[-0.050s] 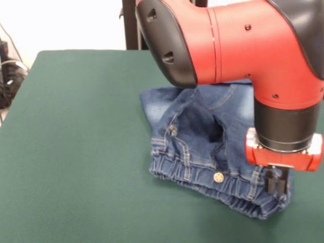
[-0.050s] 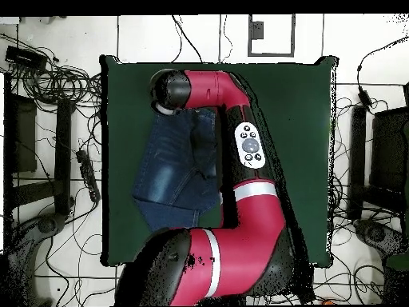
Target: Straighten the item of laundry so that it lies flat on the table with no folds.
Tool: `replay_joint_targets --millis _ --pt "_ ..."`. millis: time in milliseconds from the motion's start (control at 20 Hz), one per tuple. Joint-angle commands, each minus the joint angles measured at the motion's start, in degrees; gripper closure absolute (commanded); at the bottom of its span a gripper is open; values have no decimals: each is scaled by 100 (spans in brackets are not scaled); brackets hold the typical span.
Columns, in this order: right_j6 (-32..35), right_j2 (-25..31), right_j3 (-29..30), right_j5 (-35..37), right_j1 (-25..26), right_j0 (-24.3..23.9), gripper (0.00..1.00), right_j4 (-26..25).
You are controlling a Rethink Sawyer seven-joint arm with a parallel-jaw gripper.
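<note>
One pair of jeans (image 1: 202,147) lies rumpled near mid-table (image 1: 76,152), waistband bunched, one leg folded over. Jaws of the gripper (image 1: 276,183) sit at the waistband's end; grip state cannot be determined.

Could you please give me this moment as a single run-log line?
gripper: at waistband end, grasp unclear | jeans: rumpled, legs folded | table: jeans near middle | flat: not yet

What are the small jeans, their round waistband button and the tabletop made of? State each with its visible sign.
Small blue jeans: denim, by the faded twill look and tan seams. Round brass-coloured waistband button: probably metal, since it glints. Dark green table top: matte, felt-like cloth, without any shine.
</note>
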Motion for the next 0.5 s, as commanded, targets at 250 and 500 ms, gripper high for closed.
replay_joint_targets --millis 250,500 --pt "-1508 851 -267 534 -171 135 100 139" --pt "-1501 916 -265 485 -129 128 100 128"
